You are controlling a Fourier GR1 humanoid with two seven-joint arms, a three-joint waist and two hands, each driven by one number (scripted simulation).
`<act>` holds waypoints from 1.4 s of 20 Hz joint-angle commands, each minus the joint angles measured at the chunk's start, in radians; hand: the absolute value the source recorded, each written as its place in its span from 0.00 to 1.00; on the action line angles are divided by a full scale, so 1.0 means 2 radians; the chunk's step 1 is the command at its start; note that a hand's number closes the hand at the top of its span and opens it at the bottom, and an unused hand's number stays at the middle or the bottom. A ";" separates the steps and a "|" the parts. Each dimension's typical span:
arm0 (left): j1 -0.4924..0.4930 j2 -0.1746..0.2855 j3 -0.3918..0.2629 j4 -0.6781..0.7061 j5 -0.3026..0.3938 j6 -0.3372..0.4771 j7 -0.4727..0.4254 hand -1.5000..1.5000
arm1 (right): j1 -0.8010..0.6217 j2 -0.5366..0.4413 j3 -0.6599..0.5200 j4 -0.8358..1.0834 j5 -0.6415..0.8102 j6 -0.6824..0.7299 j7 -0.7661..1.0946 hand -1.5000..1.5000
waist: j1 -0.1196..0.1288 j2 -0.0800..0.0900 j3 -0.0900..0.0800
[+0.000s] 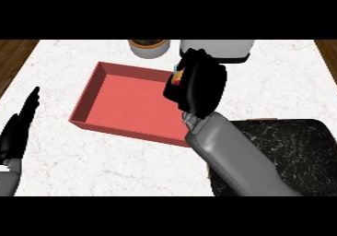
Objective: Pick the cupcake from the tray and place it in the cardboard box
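My right hand hangs over the right wall of the red open box, fingers curled round the cupcake. Only a small colourful sliver of the cupcake shows at the hand's left side; the rest is hidden. The box's floor is bare where I can see it. The black marbled tray lies at the lower right, partly covered by my right forearm. At the view's left edge my left hand rests open with its fingers pointing up, apart from the box.
A round pot stands at the counter's far edge, just beyond the box. A white and dark appliance stands behind my right hand. Wooden floor shows past the white marble counter's left and right edges.
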 commanded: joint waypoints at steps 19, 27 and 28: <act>-0.058 -0.006 -0.009 0.014 -0.007 -0.020 0.013 0.50 | -0.116 0.006 -0.115 0.301 -0.131 -0.210 0.032 0.00 | 0.032 0.014 0.002; -0.029 -0.016 -0.006 0.024 -0.007 -0.014 -0.004 0.50 | -0.163 0.006 -0.102 0.345 -0.089 -0.332 0.009 0.00 | 0.023 0.008 0.000; -0.038 -0.017 -0.008 0.027 -0.019 -0.004 -0.004 0.50 | -0.160 0.006 -0.108 0.345 -0.087 -0.354 -0.001 0.00 | 0.013 0.008 0.001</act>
